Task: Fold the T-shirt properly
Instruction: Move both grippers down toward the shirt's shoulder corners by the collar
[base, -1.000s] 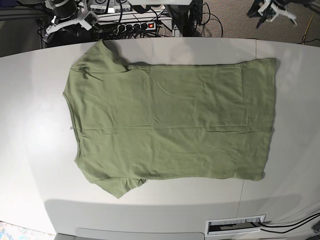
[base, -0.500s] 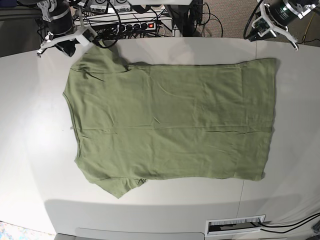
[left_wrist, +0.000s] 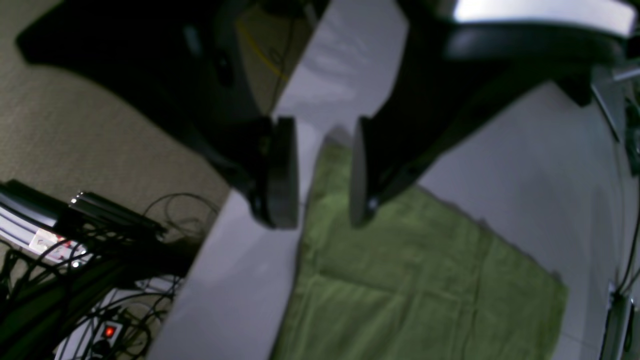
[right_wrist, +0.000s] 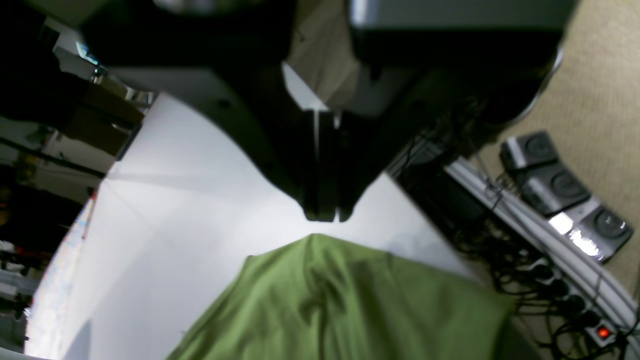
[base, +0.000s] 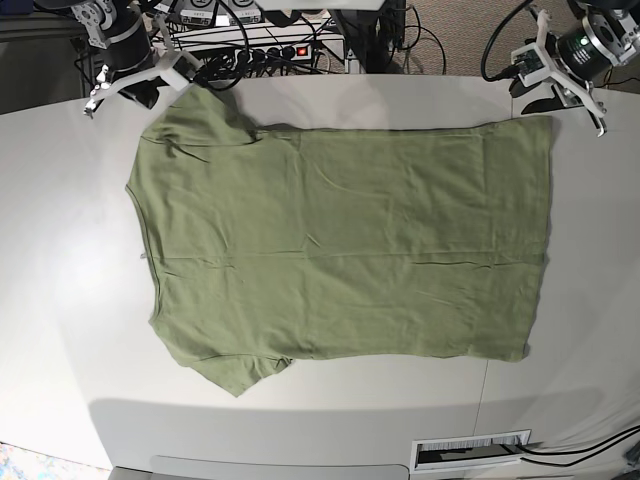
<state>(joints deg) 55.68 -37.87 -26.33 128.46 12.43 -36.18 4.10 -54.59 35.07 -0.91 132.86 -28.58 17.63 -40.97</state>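
Observation:
The olive-green T-shirt (base: 340, 250) lies flat on the white table (base: 60, 250), collar to the left and hem to the right. My left gripper (base: 560, 95) hovers over the far right hem corner. In the left wrist view the left gripper (left_wrist: 320, 220) stands open, the T-shirt (left_wrist: 410, 280) corner showing in the gap, nothing held. My right gripper (base: 140, 92) hangs just beyond the far sleeve at the top left. The right wrist view shows the right gripper (right_wrist: 325, 217) shut and empty, high above the sleeve tip of the T-shirt (right_wrist: 350, 300).
Behind the table's far edge lie tangled cables and a power strip (base: 290, 50) with a red light. A white barcode label (base: 470, 450) sits at the front edge. The floor drops away close behind both grippers.
Both arms have moved sideways toward the shirt's far corners. The left gripper has gone from shut to open; the right has stayed shut.

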